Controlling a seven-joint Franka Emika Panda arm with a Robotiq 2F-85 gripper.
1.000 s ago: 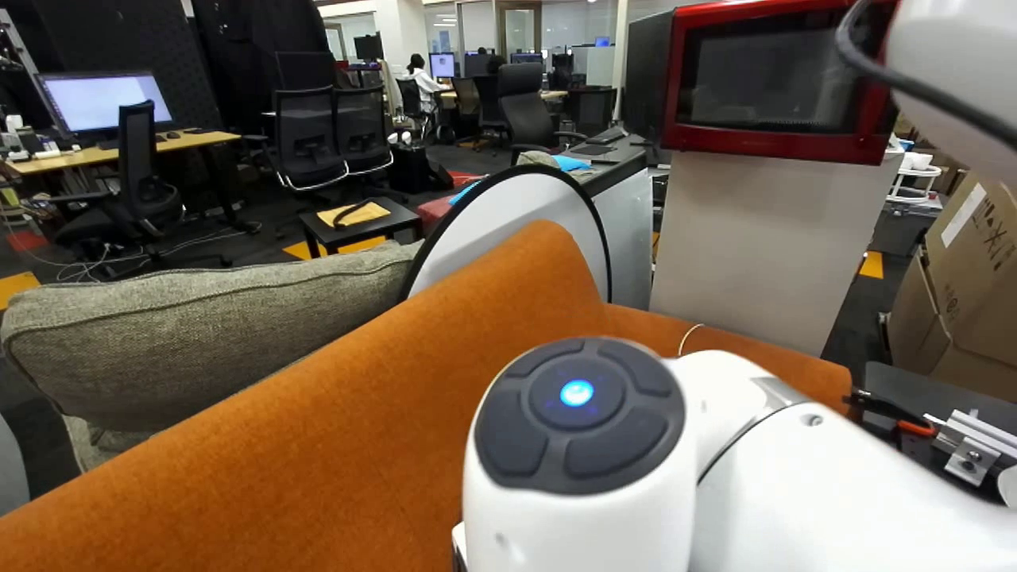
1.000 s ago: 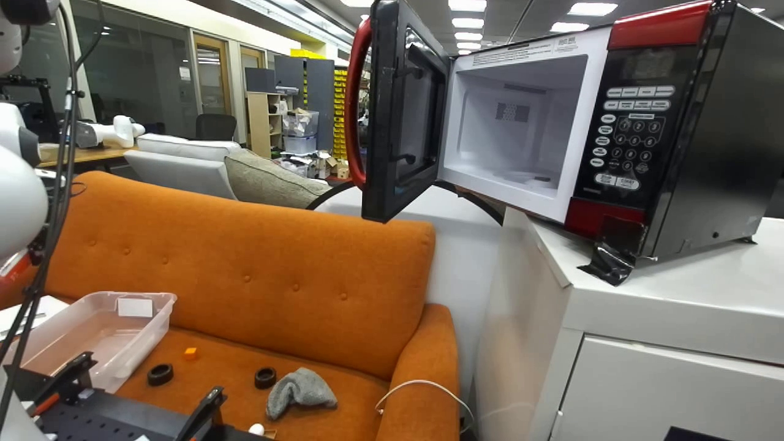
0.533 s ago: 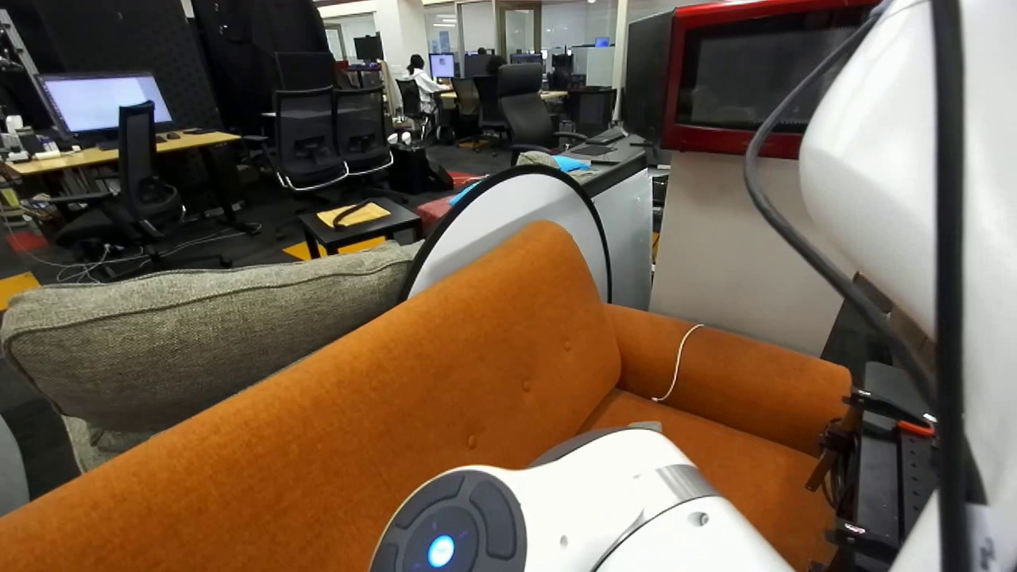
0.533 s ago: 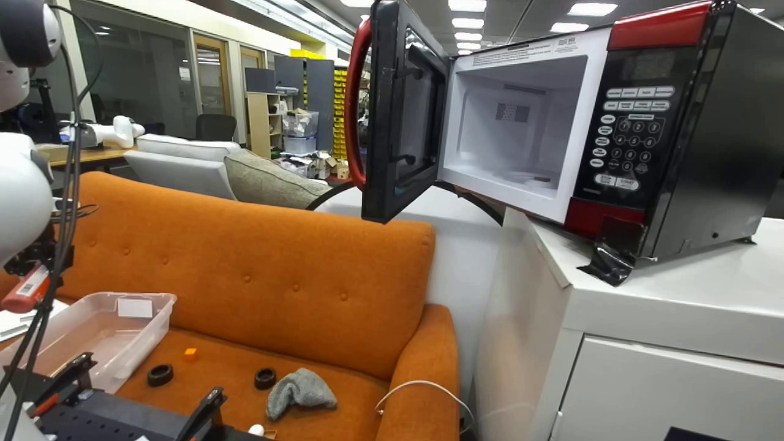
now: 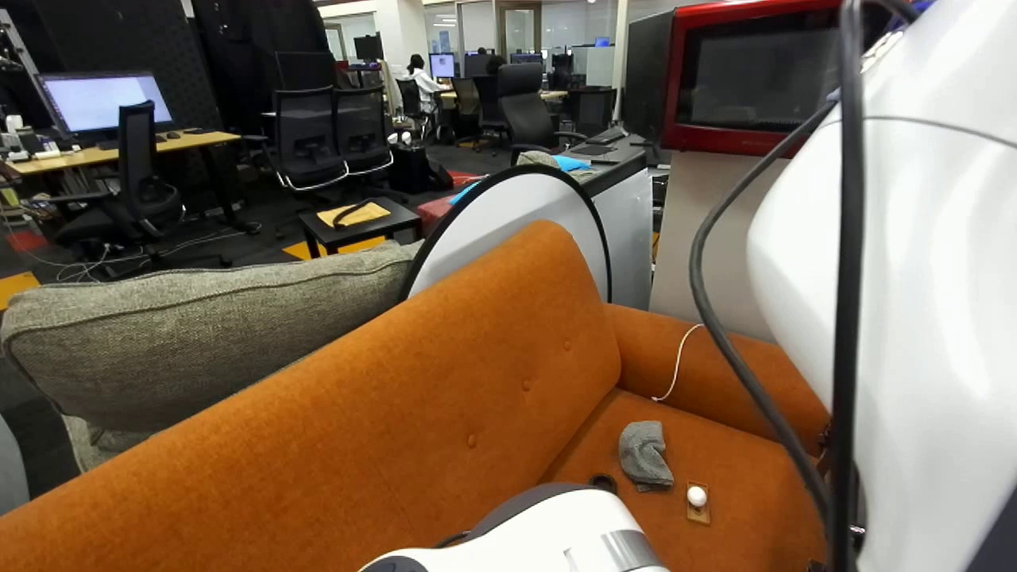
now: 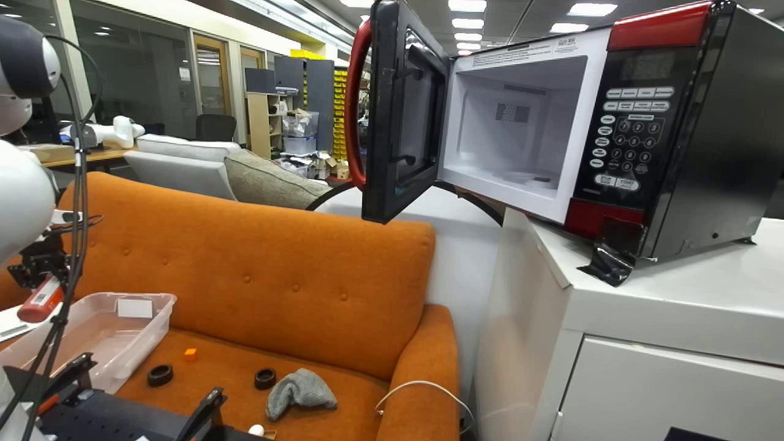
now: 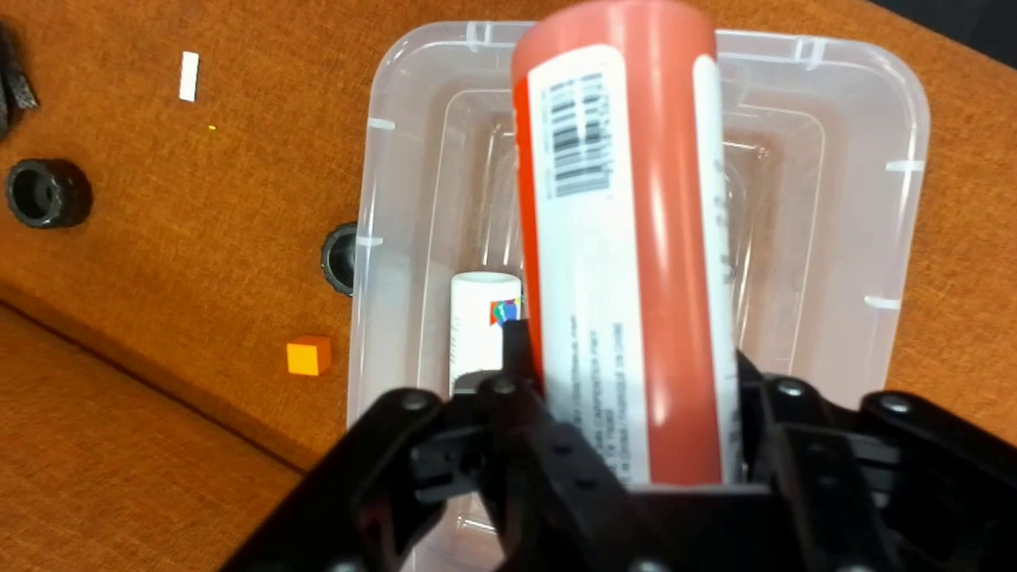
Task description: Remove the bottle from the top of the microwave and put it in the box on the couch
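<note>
Gripper (image 7: 628,364) holding a red bottle (image 7: 616,238), centre of wrist view, partly hiding a clear plastic box (image 7: 862,238); white tube (image 7: 485,334) inside; orange cube (image 7: 305,357), black ring (image 7: 73,195), left.

Clock centred on bottle (image 7: 616,230), wrist view. Gripper (image 7: 632,361) clamped round it fills 6 o'clock, hides what's below. Best free room inside box (image 7: 862,199) — bare floor at 3; thinner strip at 10. White tube (image 7: 481,334) blocks 8. Outside: black ring (image 7: 340,258) just beside the wall at 9, orange cube (image 7: 307,356) between 8 and 9; couch (image 7: 965,278) at 3 gives room. In an exterior view, clock on the box: cables (image 6: 80,184) cross in front at 9, black plate (image 6: 116,416) overlaps near edge at 6, microwave door (image 6: 389,135) juts out at 2 — well apart, free air between.
</note>
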